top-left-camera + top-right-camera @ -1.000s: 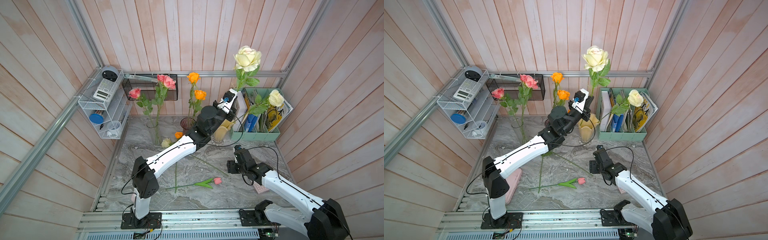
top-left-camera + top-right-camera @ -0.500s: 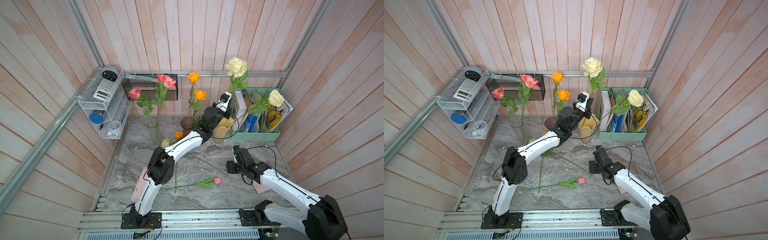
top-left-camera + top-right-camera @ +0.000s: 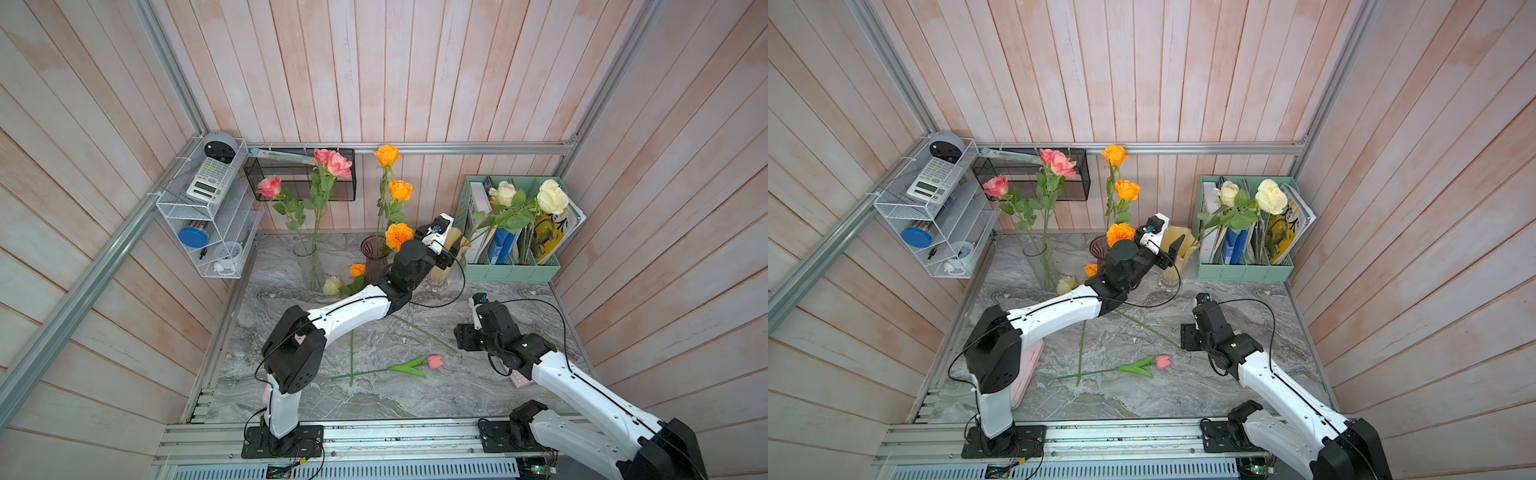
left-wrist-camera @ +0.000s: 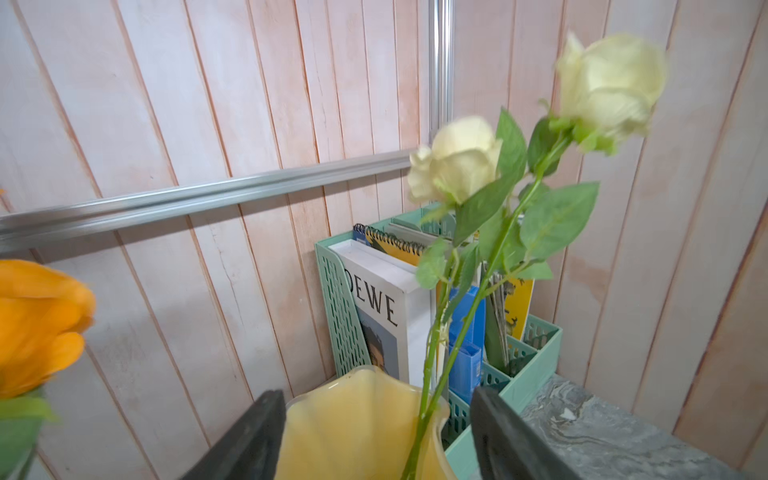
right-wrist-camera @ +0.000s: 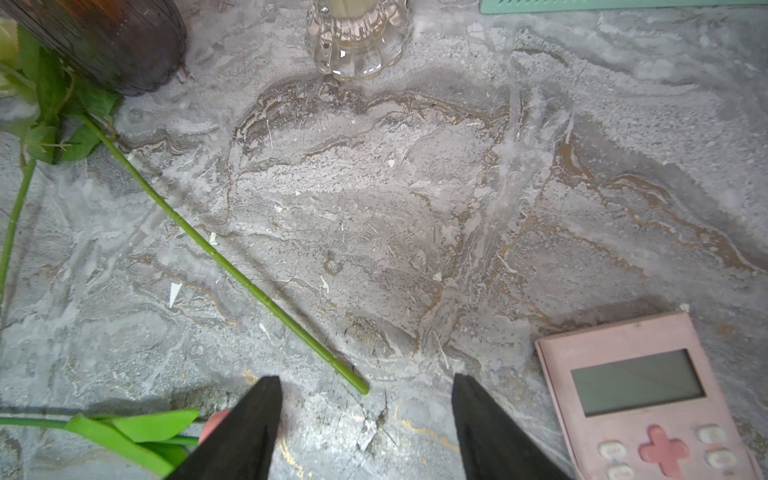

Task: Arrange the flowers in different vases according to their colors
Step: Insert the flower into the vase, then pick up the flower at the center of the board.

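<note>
White L arm (image 3: 353, 309) outstretched, jaws apart

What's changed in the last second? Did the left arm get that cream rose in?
The left gripper lowered the cream rose into the yellow vase and let go: its fingers now stand apart at the rim, and the rose leans toward the file holder beside the other cream rose. The right gripper, open above the table, and the pink tulip stayed put.
</note>
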{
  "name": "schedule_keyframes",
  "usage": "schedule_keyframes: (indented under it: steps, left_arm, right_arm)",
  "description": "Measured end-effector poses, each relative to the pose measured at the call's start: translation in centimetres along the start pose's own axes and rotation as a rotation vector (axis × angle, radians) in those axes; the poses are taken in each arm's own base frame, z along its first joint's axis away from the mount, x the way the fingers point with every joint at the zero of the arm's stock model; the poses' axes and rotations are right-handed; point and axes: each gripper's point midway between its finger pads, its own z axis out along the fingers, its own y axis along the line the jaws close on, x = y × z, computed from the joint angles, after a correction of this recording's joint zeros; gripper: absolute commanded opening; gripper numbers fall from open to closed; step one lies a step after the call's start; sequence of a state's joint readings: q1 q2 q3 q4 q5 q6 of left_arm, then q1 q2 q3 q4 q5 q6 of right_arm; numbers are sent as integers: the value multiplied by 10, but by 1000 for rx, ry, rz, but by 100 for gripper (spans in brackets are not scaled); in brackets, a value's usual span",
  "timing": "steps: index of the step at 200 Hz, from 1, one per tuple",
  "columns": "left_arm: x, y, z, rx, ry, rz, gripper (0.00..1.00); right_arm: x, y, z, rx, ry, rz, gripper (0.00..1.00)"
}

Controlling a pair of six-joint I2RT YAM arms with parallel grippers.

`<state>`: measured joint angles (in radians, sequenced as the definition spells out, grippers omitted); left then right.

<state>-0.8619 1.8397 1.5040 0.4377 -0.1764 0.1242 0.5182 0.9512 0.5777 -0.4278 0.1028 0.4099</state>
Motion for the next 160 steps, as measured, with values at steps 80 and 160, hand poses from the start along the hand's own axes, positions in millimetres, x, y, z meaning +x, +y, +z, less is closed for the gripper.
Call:
schedule_keyframes:
  steps: [80,160]
  left_arm:
    - [-8,-4,-173,153,349,84,80]
    - [215,-28,-264,302,1234,182,73]
  right_arm:
    - [10,5,1,-44,29,14,72]
    - [11,18,0,-108,56,6,72]
